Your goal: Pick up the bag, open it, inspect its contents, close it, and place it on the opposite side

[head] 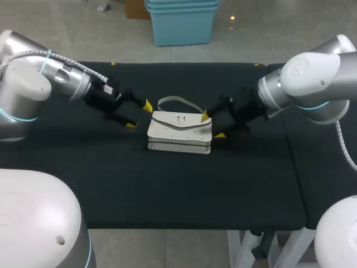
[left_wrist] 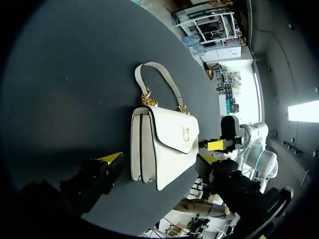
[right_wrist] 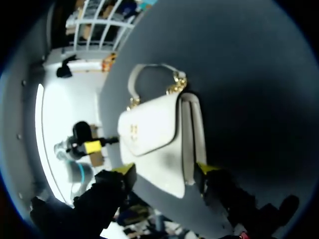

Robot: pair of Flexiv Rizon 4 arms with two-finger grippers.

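— Left gripper (head: 138, 115) and right gripper (head: 212, 125) are both standing spread, flanking the white bag (head: 179, 131) lying mid-table (head: 111, 178).
— Touching it?
— Head view isn't telling. Both wrist views are showing a bag end sitting between open fingers, and gold chain links (left_wrist: 146, 99) hanging off the handle (left_wrist: 147, 63).

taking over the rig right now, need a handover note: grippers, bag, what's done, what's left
Left gripper: open, empty, just off the bag's left end.
Right gripper: open, empty, close to the bag's right end; contact unclear.
Bag: white, lying flat mid-table, flap shut, handle flat on the far side.
Done: both arms lined up on the bag.
Left: grasp and lift, open, inspect, close, set down on the opposite side.
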